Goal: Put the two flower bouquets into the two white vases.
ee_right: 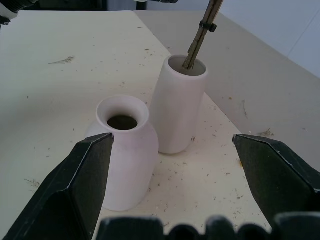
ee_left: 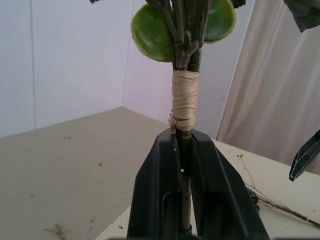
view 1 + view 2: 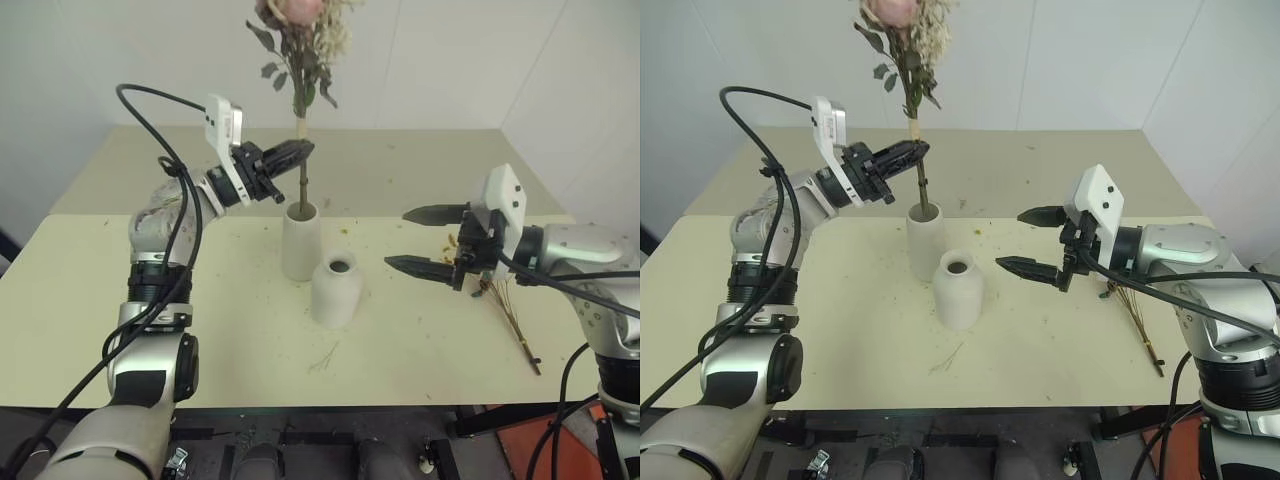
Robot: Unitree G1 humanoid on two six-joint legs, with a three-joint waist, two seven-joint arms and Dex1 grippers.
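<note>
My left gripper (image 3: 300, 151) is shut on the stem of the pink rose bouquet (image 3: 300, 45), just under its pale binding (image 2: 185, 97). The stem stands nearly upright, and its lower end sits inside the mouth of the taller white vase (image 3: 300, 245). In front of that vase and to its right stands the shorter round vase (image 3: 336, 292), its narrow neck showing nothing inside (image 1: 122, 122). My right gripper (image 3: 397, 238) hovers open to the right of both vases, pointing at them, with nothing between its fingers. The sparse dried bouquet (image 3: 512, 315) lies flat on the table below my right wrist.
The cream table (image 3: 150, 300) carries scattered plant crumbs and a loose twig (image 3: 325, 358) near its front edge. A second tabletop continues behind, up to a white wall. Both vases stand close together, almost touching.
</note>
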